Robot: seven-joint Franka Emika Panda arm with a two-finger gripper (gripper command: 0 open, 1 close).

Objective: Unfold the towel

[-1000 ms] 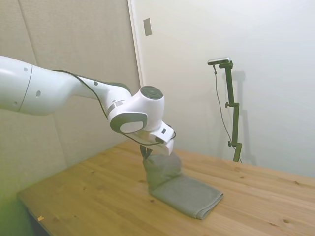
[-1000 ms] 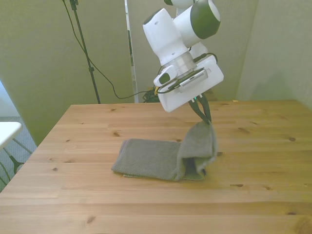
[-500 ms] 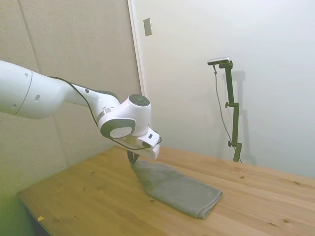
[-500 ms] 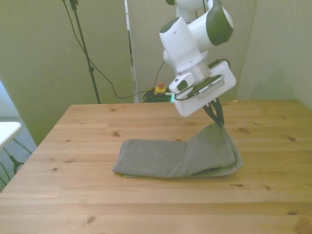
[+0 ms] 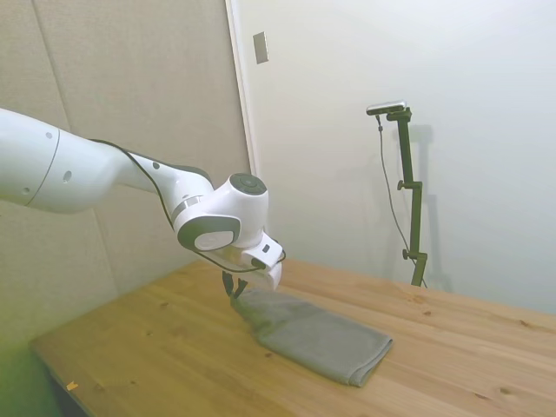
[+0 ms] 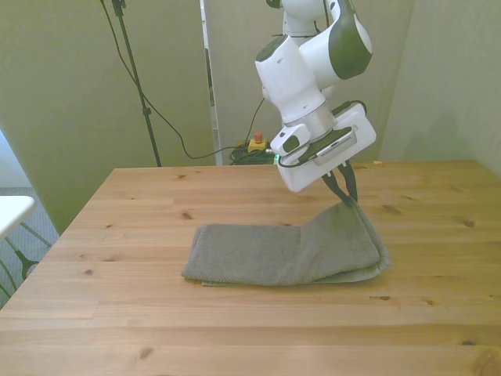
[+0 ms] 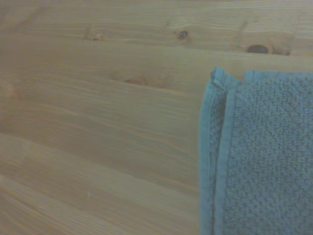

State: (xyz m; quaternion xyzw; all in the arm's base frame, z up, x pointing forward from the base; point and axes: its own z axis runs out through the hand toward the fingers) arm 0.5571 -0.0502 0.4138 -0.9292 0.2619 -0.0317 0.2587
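The jaws pinch the raised corner of the soft grey-green terry towel (image 6: pixel 286 252) above the wooden worktop (image 6: pixel 156 329), its top layer only partly peeled open

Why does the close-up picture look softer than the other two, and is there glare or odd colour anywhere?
Wrist view: slightly soft, though the towel weave and hem stay readable. Side view: a greenish tint creeps in along the lower left edge; no glare. Front view: sharp and evenly lit, with only a faint shadow under the towel on the table.
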